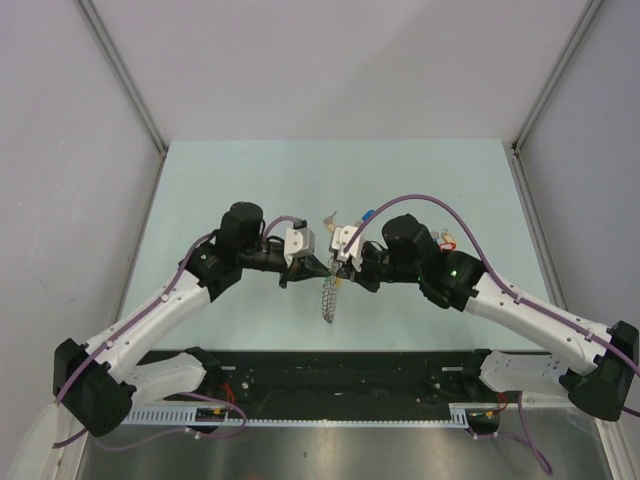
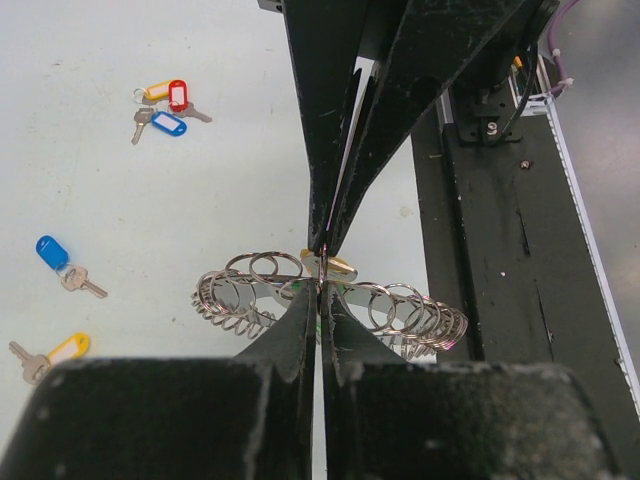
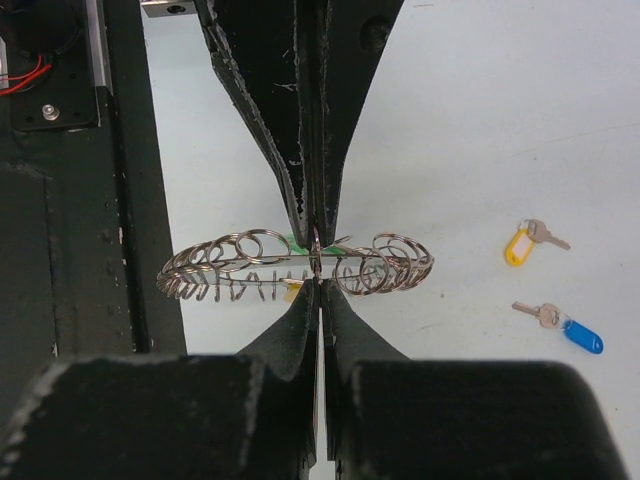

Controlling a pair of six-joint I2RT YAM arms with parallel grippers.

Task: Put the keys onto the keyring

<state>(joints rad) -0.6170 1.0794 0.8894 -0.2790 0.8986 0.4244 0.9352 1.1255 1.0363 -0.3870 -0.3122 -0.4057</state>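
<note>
Above the centre of the pale table (image 1: 200, 200), the left gripper (image 2: 320, 300) and the right gripper (image 3: 318, 290) meet nose to nose, each pinched tight on the keyring (image 3: 230, 262) held between them. A green tag (image 3: 296, 241) shows among its coils, so at least one key seems threaded. The rest lie loose in the left wrist view: a tagged bunch (image 2: 165, 105) at 11 o'clock, and a blue-tag key (image 2: 58, 262) and a yellow-tag key (image 2: 55, 350) near 9.
</note>
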